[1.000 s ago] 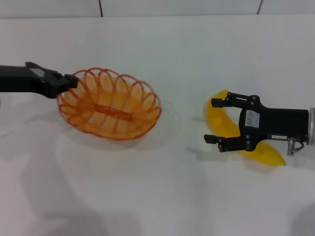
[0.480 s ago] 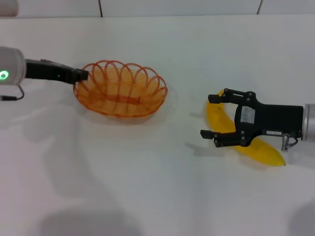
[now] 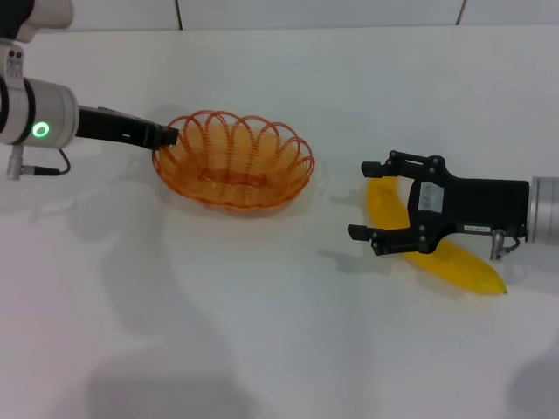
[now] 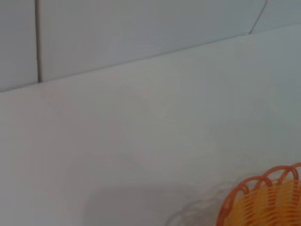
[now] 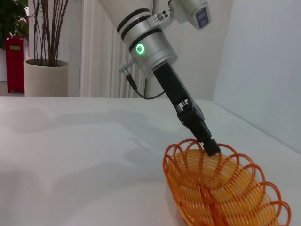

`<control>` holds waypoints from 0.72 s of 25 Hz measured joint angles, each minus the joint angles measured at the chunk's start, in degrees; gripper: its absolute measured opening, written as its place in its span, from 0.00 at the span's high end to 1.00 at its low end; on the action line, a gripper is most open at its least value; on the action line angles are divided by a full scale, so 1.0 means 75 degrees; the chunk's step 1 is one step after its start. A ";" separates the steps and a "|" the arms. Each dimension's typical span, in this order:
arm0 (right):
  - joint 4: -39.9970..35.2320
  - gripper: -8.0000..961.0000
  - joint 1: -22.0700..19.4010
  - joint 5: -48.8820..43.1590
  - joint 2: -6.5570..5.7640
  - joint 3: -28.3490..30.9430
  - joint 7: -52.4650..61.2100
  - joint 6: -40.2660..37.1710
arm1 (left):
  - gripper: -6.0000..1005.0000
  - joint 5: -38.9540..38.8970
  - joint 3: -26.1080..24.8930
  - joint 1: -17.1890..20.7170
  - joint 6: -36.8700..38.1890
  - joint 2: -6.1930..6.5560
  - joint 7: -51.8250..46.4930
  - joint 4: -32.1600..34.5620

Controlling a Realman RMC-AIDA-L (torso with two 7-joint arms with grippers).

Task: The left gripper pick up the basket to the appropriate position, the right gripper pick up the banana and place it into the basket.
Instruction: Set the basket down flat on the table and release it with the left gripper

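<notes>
The orange wire basket [image 3: 234, 161] sits level, left of the table's middle; whether it touches the table I cannot tell. My left gripper [image 3: 166, 135] is shut on its left rim. In the right wrist view the left gripper [image 5: 211, 148] pinches the basket's [image 5: 221, 188] far rim. A corner of the basket [image 4: 263, 202] shows in the left wrist view. The yellow banana [image 3: 458, 262] lies on the table at the right. My right gripper [image 3: 360, 199] is open, low over the banana's middle, with its fingertips reaching past the banana toward the basket.
The white table [image 3: 262, 314] runs to a tiled wall [image 3: 306, 13] at the back. A potted plant [image 5: 44, 70] and a red object [image 5: 15, 63] stand far off beyond the table in the right wrist view.
My left gripper has carried the basket to the right and brought it from tilted to level. My right gripper has slid a little left over the banana, still open.
</notes>
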 joint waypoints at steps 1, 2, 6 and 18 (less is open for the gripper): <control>0.0001 0.07 0.0007 0.0000 0.0002 0.0000 0.0000 0.0001 | 0.95 -0.0001 0.0000 -0.0011 -0.0048 -0.0008 0.0010 -0.0020; 0.0000 0.07 0.0009 0.0000 0.0004 0.0000 0.0000 0.0001 | 0.95 -0.0014 -0.0001 -0.0014 -0.0088 -0.0012 0.0018 -0.0028; 0.0001 0.07 0.0009 0.0000 0.0016 0.0000 0.0000 0.0012 | 0.95 -0.0107 -0.0001 -0.0041 -0.0130 -0.0022 0.0093 -0.0120; 0.0015 0.07 0.0050 0.0000 0.0041 0.0000 0.0000 0.0192 | 0.95 -0.0440 0.0006 -0.0190 -0.0122 -0.0030 0.0428 -0.0427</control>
